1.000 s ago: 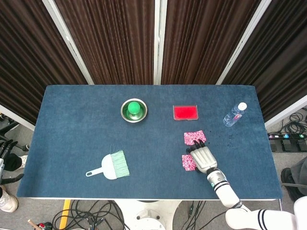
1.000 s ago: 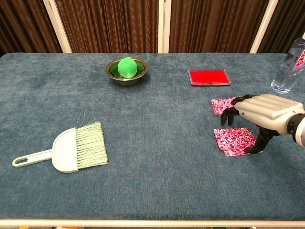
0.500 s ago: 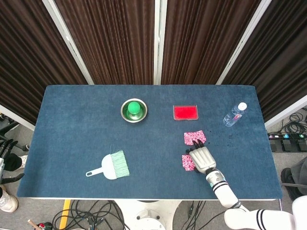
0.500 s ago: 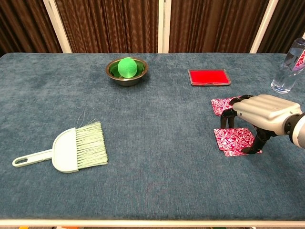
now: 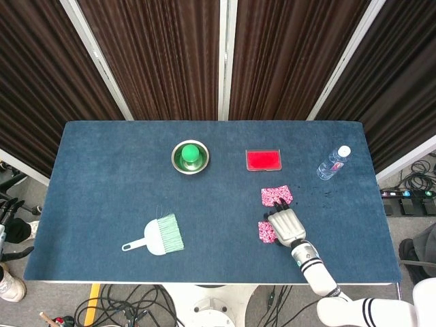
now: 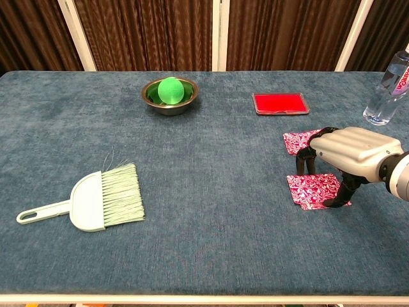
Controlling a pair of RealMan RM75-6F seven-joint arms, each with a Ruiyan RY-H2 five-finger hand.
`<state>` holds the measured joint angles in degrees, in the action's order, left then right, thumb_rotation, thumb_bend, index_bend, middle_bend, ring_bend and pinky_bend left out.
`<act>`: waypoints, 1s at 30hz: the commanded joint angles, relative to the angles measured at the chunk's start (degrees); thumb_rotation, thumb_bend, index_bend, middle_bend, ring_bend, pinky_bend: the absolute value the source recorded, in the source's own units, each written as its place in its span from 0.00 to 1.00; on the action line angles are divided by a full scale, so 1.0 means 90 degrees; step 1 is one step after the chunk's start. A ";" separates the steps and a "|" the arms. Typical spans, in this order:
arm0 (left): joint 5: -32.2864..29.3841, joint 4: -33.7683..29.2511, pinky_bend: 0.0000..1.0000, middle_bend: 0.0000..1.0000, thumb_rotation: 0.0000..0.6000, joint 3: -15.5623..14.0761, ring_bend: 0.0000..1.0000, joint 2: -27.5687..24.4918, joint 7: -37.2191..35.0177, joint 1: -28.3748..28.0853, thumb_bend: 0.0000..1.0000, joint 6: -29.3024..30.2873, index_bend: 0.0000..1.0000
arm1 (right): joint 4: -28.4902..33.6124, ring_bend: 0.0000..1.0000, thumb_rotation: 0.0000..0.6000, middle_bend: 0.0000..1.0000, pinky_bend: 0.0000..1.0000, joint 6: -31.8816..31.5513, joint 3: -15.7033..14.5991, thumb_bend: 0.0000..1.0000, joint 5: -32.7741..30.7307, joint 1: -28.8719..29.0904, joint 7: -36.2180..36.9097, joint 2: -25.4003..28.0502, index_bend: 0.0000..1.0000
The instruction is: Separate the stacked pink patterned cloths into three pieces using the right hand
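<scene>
On the blue table (image 6: pixel 192 192), the right hand (image 6: pixel 348 153) arches over the near pink cloth (image 6: pixel 314 190), fingertips pressing down on it; whether it has pinched a layer I cannot tell. A second pink cloth (image 6: pixel 299 142) lies just behind, apart. Two pieces show, so I judge one separation done and one left.

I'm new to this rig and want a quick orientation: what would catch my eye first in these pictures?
The right hand stands out at the table's near right, fingers arched down onto the nearer pink cloth, with a second pink cloth lying just beyond it. Further back sit a red tray and a steel bowl holding a green ball. A pale green brush lies at the near left.
</scene>
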<state>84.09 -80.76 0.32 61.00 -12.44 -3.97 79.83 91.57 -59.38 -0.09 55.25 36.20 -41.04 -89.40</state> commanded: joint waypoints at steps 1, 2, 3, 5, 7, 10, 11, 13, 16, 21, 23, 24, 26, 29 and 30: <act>0.0000 -0.0004 0.18 0.05 1.00 0.0000 0.04 -0.0003 0.0000 -0.0001 0.00 -0.0001 0.09 | -0.0011 0.12 1.00 0.44 0.00 -0.0032 0.0006 0.12 0.0030 -0.0012 0.0011 -0.0011 0.44; 0.0000 -0.0006 0.18 0.05 1.00 0.0000 0.04 -0.0006 0.0002 0.0000 0.00 -0.0001 0.09 | -0.0012 0.12 1.00 0.45 0.00 -0.0041 0.0009 0.12 0.0041 -0.0015 0.0016 -0.0012 0.45; 0.0001 -0.0007 0.18 0.05 1.00 0.0000 0.04 -0.0009 0.0000 0.0001 0.00 0.0001 0.09 | -0.0014 0.13 1.00 0.45 0.00 -0.0052 0.0013 0.12 0.0051 -0.0018 0.0020 -0.0014 0.45; 0.0001 -0.0011 0.18 0.05 1.00 0.0003 0.04 -0.0016 -0.0007 0.0000 0.00 0.0004 0.09 | -0.0019 0.13 1.00 0.46 0.00 -0.0069 0.0013 0.13 0.0076 -0.0030 0.0035 -0.0016 0.46; 0.0002 -0.0018 0.18 0.05 1.00 0.0006 0.04 -0.0021 -0.0008 -0.0002 0.00 0.0007 0.09 | -0.0018 0.14 1.00 0.46 0.00 -0.0081 0.0016 0.13 0.0097 -0.0037 0.0044 -0.0016 0.47; 0.0006 -0.0021 0.18 0.05 1.00 0.0004 0.04 -0.0025 -0.0006 -0.0001 0.00 0.0008 0.09 | 0.0004 0.14 1.00 0.47 0.00 -0.0107 0.0021 0.13 0.0139 -0.0050 0.0063 -0.0004 0.47; 0.0005 -0.0021 0.18 0.05 1.00 0.0002 0.04 -0.0025 -0.0009 0.0000 0.00 0.0005 0.09 | 0.0014 0.14 1.00 0.47 0.00 -0.0122 0.0022 0.13 0.0166 -0.0056 0.0070 0.0005 0.47; 0.0006 -0.0019 0.18 0.05 1.00 0.0001 0.04 -0.0025 -0.0010 -0.0002 0.00 0.0001 0.09 | 0.0037 0.14 1.00 0.47 0.00 -0.0147 0.0031 0.14 0.0201 -0.0068 0.0093 0.0024 0.47; 0.0006 -0.0020 0.18 0.05 1.00 0.0001 0.04 -0.0022 -0.0009 -0.0005 0.00 -0.0004 0.09 | 0.0097 0.14 1.00 0.47 0.00 -0.0196 0.0059 0.14 0.0265 -0.0091 0.0153 0.0078 0.47; 0.0003 -0.0036 0.18 0.05 1.00 0.0010 0.04 -0.0020 0.0008 -0.0018 0.00 -0.0011 0.09 | 0.0230 0.14 1.00 0.47 0.00 -0.0308 0.0080 0.14 0.0387 -0.0156 0.0246 0.0237 0.47; 0.0002 -0.0045 0.18 0.05 1.00 0.0013 0.04 -0.0017 0.0022 -0.0027 0.00 -0.0022 0.09 | 0.0285 0.14 1.00 0.47 0.00 -0.0381 0.0068 0.14 0.0446 -0.0206 0.0278 0.0338 0.47; 0.0001 -0.0047 0.18 0.05 1.00 0.0013 0.04 -0.0016 0.0030 -0.0032 0.00 -0.0030 0.09 | 0.0311 0.14 1.00 0.47 0.00 -0.0411 0.0061 0.14 0.0464 -0.0233 0.0298 0.0391 0.47; -0.0001 -0.0060 0.18 0.05 1.00 0.0012 0.04 -0.0010 0.0055 -0.0052 0.00 -0.0064 0.09 | 0.0366 0.14 1.00 0.47 0.00 -0.0487 0.0035 0.14 0.0504 -0.0312 0.0365 0.0535 0.47; 0.0011 -0.0111 0.18 0.05 1.00 0.0015 0.04 0.0004 0.0141 -0.0088 0.00 -0.0099 0.09 | 0.0379 0.14 1.00 0.47 0.00 -0.0600 -0.0019 0.15 0.0568 -0.0470 0.0551 0.0758 0.47; 0.0016 -0.0131 0.18 0.05 1.00 0.0014 0.04 0.0011 0.0174 -0.0096 0.00 -0.0103 0.09 | 0.0364 0.14 1.00 0.47 0.00 -0.0628 -0.0034 0.15 0.0579 -0.0524 0.0629 0.0825 0.47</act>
<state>84.16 -81.73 0.45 61.01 -11.17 -4.71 79.00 94.83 -64.46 -0.08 60.12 32.26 -36.29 -82.78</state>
